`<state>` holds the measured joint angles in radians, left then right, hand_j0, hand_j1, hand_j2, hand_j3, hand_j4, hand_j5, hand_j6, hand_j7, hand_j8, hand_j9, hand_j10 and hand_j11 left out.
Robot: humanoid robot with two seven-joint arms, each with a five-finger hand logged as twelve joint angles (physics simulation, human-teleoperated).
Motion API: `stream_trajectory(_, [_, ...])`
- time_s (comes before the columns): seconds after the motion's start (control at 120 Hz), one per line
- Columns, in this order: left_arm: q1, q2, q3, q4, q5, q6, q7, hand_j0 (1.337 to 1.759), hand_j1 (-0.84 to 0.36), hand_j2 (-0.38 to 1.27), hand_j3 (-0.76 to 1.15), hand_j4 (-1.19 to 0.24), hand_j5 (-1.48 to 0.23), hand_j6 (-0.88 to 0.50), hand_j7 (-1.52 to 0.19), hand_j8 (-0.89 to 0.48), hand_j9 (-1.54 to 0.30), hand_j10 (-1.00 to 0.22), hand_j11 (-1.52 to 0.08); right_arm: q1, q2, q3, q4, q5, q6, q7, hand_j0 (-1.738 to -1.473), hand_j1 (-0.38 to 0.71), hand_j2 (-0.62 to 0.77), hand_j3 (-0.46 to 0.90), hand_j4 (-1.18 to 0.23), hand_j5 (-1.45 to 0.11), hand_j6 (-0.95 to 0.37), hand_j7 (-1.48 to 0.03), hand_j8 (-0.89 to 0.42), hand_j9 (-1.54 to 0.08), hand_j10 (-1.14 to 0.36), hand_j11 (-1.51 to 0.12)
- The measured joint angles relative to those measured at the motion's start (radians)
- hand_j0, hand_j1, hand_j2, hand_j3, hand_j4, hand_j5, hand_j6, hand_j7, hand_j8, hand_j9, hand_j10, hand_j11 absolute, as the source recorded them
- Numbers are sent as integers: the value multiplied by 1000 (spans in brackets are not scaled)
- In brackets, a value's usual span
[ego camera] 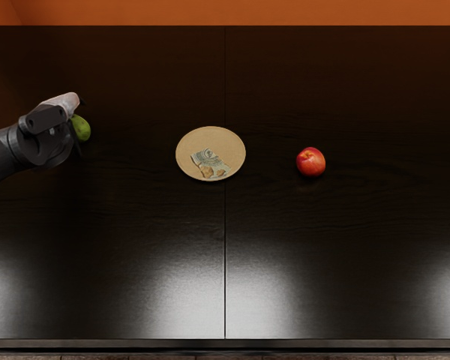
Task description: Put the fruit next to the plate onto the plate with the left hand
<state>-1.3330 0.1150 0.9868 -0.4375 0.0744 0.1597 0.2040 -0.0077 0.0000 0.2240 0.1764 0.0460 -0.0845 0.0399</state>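
Green fruit (81, 128) is seen touching the right side of the left hand (56, 124), well left of the plate (226, 142) on the counter (135, 255). Whether it is gripped cannot be told. A rightward carry toward the plate is judged to be called for.

You have the plate (210, 139) at the middle of the table (135, 262). The apple (310, 161) lies to its right, apart from it. Well to the plate's left, the pear (82, 128) sits against the left hand (54, 126).
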Motion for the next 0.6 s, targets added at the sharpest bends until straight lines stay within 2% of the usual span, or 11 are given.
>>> stream_trajectory(0.6, [0, 0, -11, 0, -11, 0, -3, 1658, -84, 75, 0, -365, -472, -366, -472, -365, -471, -365, -471, 0, 0, 0, 0, 0, 0, 0, -1658, -349, 0, 0, 0, 0, 0, 0, 0, 0, 0, 0])
